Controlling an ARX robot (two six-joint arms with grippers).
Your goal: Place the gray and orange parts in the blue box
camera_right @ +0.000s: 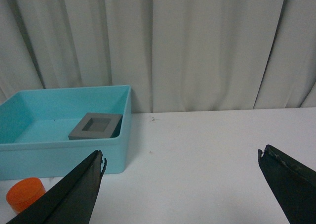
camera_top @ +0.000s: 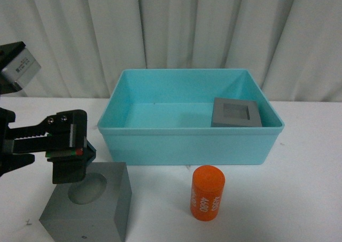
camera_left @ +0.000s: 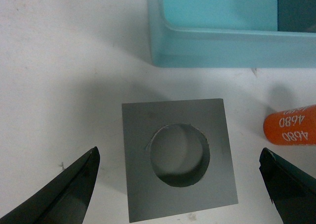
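Both L gripper [camera_left: 178, 151] and R gripper [camera_right: 180, 154] wide open; L above round-hole gray block [camera_top: 91, 207], prob. not touching.

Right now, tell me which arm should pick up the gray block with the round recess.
Left. The left gripper hangs open directly above the round-recess block, fingers straddling it. The right gripper is open off beside the blue box, with that block out of its view.

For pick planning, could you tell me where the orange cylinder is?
In the front view, the orange cylinder stands upright on the table just before the blue box, right of the gray round-recess block.
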